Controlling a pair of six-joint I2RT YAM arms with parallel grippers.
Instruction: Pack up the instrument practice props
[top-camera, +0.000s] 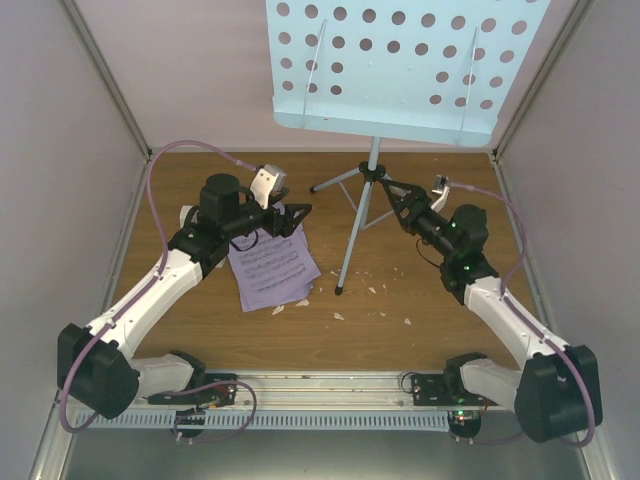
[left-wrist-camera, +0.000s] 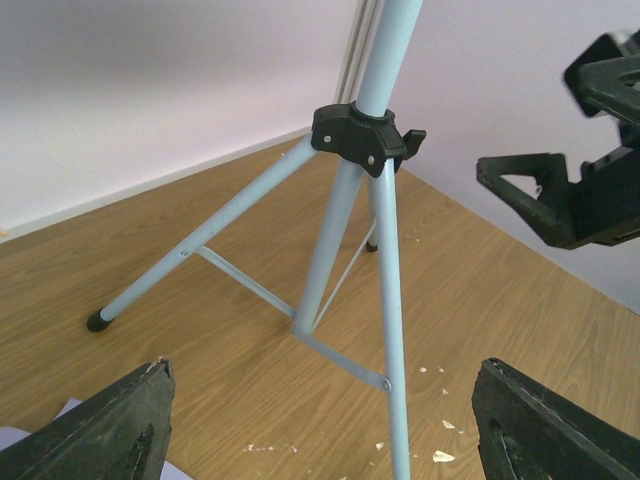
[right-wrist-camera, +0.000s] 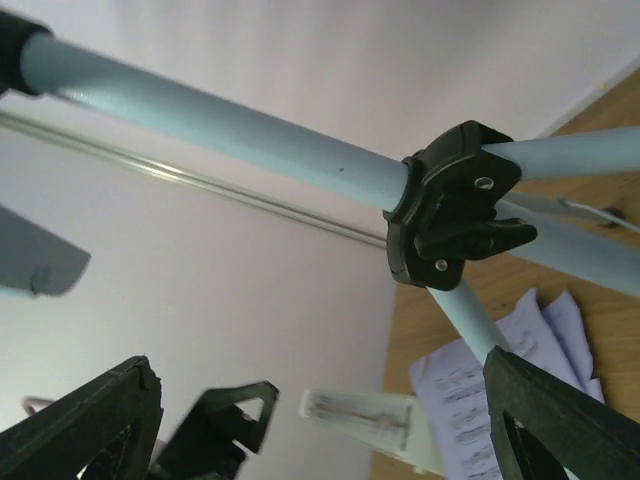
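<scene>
The light-blue music stand (top-camera: 358, 232) stands on its tripod mid-table, its perforated desk (top-camera: 400, 60) high at the back. Its black leg hub (left-wrist-camera: 362, 138) shows right of centre in the right wrist view (right-wrist-camera: 450, 205). Lavender sheet-music pages (top-camera: 270, 265) lie on the wood left of the stand, also in the right wrist view (right-wrist-camera: 500, 390). The white metronome (top-camera: 268, 184) stands behind them (right-wrist-camera: 370, 420). My left gripper (top-camera: 297, 218) hovers open over the pages' far edge, facing the tripod (left-wrist-camera: 320, 430). My right gripper (top-camera: 393, 197) is open just right of the hub (right-wrist-camera: 320, 430), holding nothing.
White crumbs (top-camera: 372, 290) are scattered on the wooden floor near the front tripod foot (left-wrist-camera: 440, 455). Pale walls enclose the table on the left, back and right. The arm bases sit on a rail (top-camera: 320, 385) at the near edge.
</scene>
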